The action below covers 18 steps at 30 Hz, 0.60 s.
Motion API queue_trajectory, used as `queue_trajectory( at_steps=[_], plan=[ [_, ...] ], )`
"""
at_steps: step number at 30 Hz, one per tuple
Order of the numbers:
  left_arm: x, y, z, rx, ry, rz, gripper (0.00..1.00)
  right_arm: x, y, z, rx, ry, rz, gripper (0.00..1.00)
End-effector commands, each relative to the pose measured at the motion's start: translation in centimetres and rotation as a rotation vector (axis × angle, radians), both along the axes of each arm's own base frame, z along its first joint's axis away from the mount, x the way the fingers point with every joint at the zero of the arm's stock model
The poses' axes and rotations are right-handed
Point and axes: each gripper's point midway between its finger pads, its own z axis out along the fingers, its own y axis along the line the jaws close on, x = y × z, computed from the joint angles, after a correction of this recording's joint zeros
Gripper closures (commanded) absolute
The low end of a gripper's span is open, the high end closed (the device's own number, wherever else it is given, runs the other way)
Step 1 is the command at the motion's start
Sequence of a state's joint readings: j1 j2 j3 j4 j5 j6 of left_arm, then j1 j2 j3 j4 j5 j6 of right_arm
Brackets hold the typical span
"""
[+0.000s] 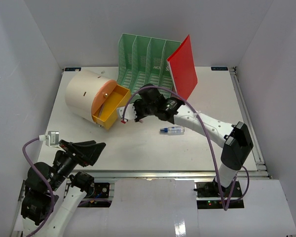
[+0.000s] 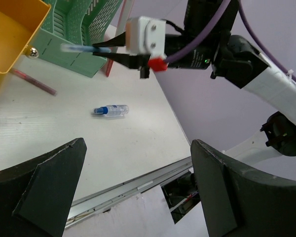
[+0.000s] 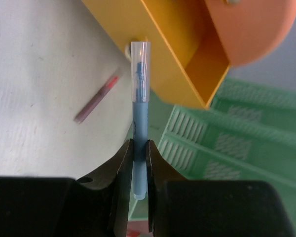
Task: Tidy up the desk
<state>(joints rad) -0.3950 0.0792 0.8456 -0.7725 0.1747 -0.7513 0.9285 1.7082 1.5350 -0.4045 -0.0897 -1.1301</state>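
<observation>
The tidying looks to be in its early-to-middle stretch; the right tool (image 3: 139, 150) is clamped on a blue pen (image 3: 139, 116), its two fingers pressed together on the barrel, and it holds the pen clear of the desk (image 1: 138, 148) with the clear-capped end pointing at the rim of the yellow drawer (image 1: 111, 106); the pen is not yet inside the drawer, so this step reads as a delivery under way rather than finished; the drawer stands pulled out of a beige cylinder (image 1: 84, 96) at the far left of the desk, and the part of its inside that shows already holds a pen; two loose items are left to gather: a red pen (image 3: 96, 101) lying flat on the desk just beside the drawer, and a small bottle (image 1: 171, 130) with a blue cap lying on its side near the middle, well apart from the drawer; the left tool (image 2: 138, 192) hangs over the near left corner with its fingers spread wide and nothing between them, so it seems to be waiting; at the far edge a green file rack (image 1: 143, 61) leans back against the wall, with a red folder (image 1: 183, 66) tilted at its right end, and whether the folder sits properly in a slot cannot be told; the desk itself is a large flat white top with a metal rail (image 1: 246, 118) along its right side, faintly scuffed; plain white walls (image 1: 29, 39) close it in on three sides
</observation>
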Motion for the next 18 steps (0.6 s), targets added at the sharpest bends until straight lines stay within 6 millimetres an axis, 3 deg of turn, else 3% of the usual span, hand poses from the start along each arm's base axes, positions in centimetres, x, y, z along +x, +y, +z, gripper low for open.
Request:
queue_trajectory(
  at_steps=[1,10,18],
  plan=[
    [-0.6,-0.3,1.4,-0.059,-0.038,-0.025,0.02,1.5,3.8,3.4,-0.080,-0.363,0.116,0.91],
    [-0.6,-0.1,0.8,-0.070,-0.021,-0.014,0.02,0.7,9.2,3.9,-0.120,-0.586,0.198,0.90],
    [-1.0,0.1,0.9,-0.074,-0.021,-0.014,0.02,1.3,11.3,5.8,-0.070,-0.637,0.168,0.89]
  ],
)
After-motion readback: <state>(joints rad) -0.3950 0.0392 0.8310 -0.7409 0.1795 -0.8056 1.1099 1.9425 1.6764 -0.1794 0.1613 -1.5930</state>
